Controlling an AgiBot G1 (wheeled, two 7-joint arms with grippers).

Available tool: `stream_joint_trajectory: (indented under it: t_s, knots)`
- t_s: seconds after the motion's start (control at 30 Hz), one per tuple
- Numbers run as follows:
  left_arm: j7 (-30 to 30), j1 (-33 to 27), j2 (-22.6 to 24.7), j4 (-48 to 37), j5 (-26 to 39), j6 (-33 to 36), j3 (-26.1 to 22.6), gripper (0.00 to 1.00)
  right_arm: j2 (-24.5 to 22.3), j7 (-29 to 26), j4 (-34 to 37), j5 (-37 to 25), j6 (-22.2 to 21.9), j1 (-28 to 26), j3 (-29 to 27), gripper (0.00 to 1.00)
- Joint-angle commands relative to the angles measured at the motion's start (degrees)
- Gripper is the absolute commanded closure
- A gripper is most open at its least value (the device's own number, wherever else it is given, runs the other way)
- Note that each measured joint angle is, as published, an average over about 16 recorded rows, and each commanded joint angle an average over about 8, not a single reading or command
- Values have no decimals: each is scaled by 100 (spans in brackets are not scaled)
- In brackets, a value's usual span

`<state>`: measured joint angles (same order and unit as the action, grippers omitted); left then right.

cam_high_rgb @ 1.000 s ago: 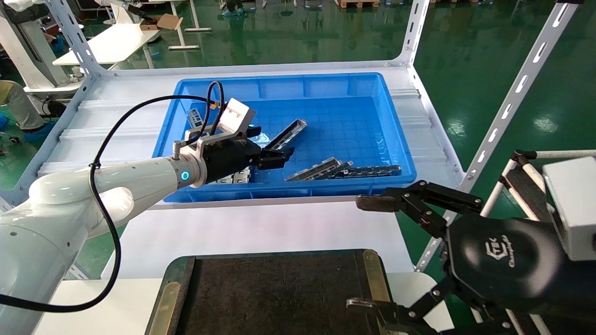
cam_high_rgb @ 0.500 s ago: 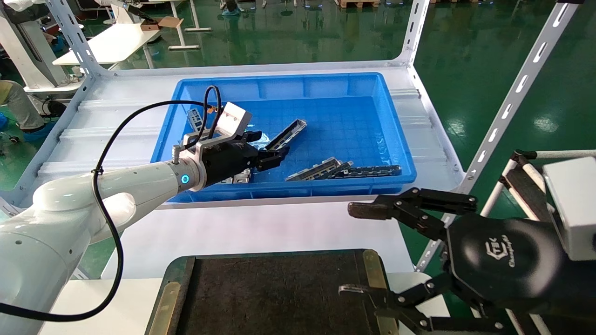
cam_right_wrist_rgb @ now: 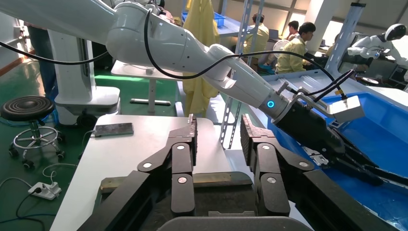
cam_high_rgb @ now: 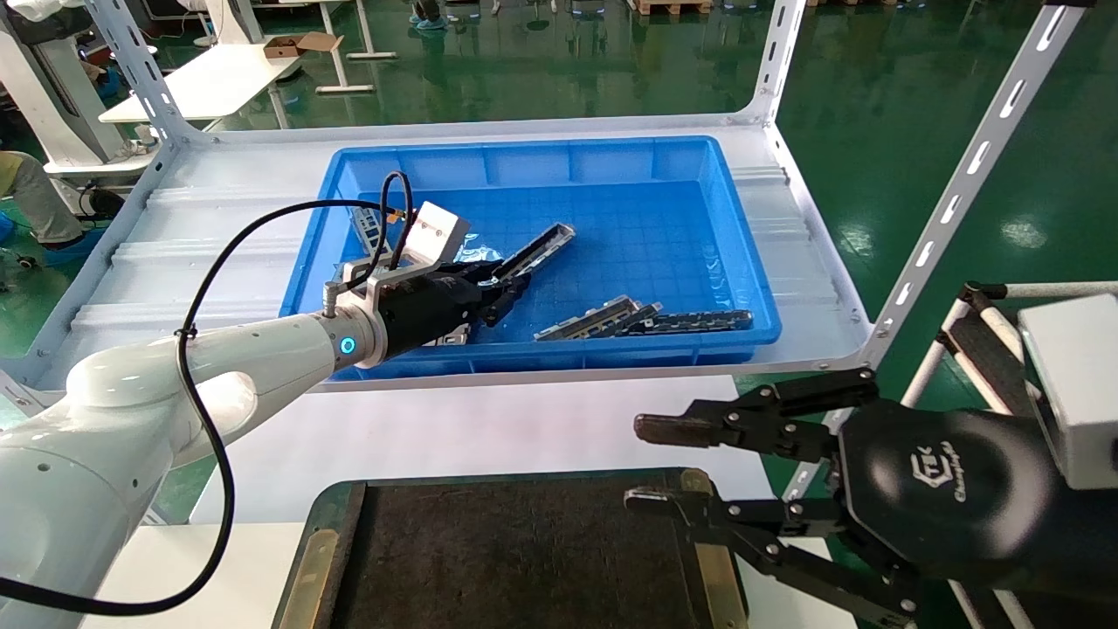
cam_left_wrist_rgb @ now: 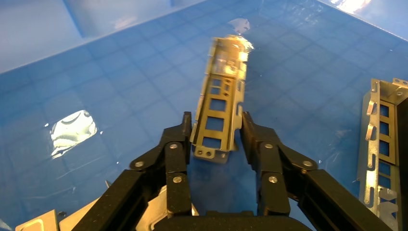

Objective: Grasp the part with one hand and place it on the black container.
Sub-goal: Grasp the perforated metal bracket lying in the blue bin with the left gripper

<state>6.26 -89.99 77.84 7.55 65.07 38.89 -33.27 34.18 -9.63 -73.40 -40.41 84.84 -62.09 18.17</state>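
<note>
The part (cam_high_rgb: 540, 249), a silver-grey channel bracket with rectangular cutouts, lies slanted in the blue bin (cam_high_rgb: 742, 227). My left gripper (cam_high_rgb: 505, 286), the hand with the cable loop, reaches into the bin at the part's near end. In the left wrist view the fingers (cam_left_wrist_rgb: 179, 144) are on either side of the part (cam_left_wrist_rgb: 220, 98), but the left gripper (cam_left_wrist_rgb: 214, 132) is still closing and not yet shut on it. The black container (cam_high_rgb: 524, 559) lies at the near edge. My right gripper (cam_high_rgb: 636, 463) hovers open and empty over its right corner; the right wrist view shows this gripper (cam_right_wrist_rgb: 217, 132) above the container (cam_right_wrist_rgb: 216, 197).
More brackets and dark strips (cam_high_rgb: 646, 319) lie by the bin's front wall and appear in the left wrist view as brackets (cam_left_wrist_rgb: 382, 144). Pale plates (cam_high_rgb: 371, 218) sit behind my left wrist. Slotted rack posts (cam_high_rgb: 961, 183) stand on the right. A white table (cam_high_rgb: 489, 428) separates bin and container.
My left gripper moved down a little and its fingers are now closing around the part's near end. My right gripper's fingers narrowed and shifted left over the container's corner.
</note>
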Motion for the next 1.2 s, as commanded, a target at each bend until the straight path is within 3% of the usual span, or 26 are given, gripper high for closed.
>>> stream_joint_trajectory:
  t_s: [0.03,0.7,0.83,1.2]
  knots:
    - [-6,8,-2,-10,-17,-11,-29,100,0,0,0,0,0,0,0,100]
    - [-58,-178,-47,239,-517,89,-114,100,-2,2,0,3,-2,-1,5,100]
    - [-43,-226,-192,310,-591,696,-134,100,-2,3,0,4,-2,-1,5,100]
    - [-61,-277,-872,423,-880,3534,-97,100,-3,4,0,5,-3,-2,8,100]
